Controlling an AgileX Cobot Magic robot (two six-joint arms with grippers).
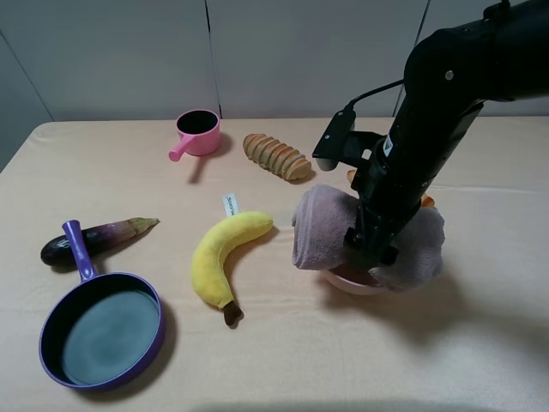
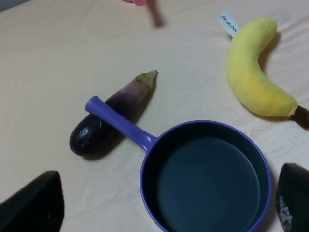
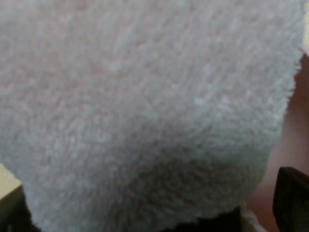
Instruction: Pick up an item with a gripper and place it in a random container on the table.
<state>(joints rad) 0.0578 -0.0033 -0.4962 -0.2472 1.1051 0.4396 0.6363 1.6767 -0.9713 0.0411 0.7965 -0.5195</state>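
Note:
The mauve-pink towel (image 1: 319, 225) lies across the pale-pink bowl (image 1: 350, 284), its two ends bulging on either side of my right arm. My right gripper (image 1: 369, 254) is pressed down into the towel's middle. In the right wrist view the towel (image 3: 145, 106) fills the frame, and one finger (image 3: 292, 200) stands far out at the edge, so the jaws are spread around the towel. My left gripper (image 2: 164, 208) is open and empty above the purple pan (image 2: 207, 179); it is out of the high view.
A yellow plush banana (image 1: 225, 254) lies left of the bowl. An eggplant (image 1: 94, 238) and the purple frying pan (image 1: 103, 330) are at the front left. A pink cup with a handle (image 1: 197, 131) and a bread roll (image 1: 276, 155) stand at the back.

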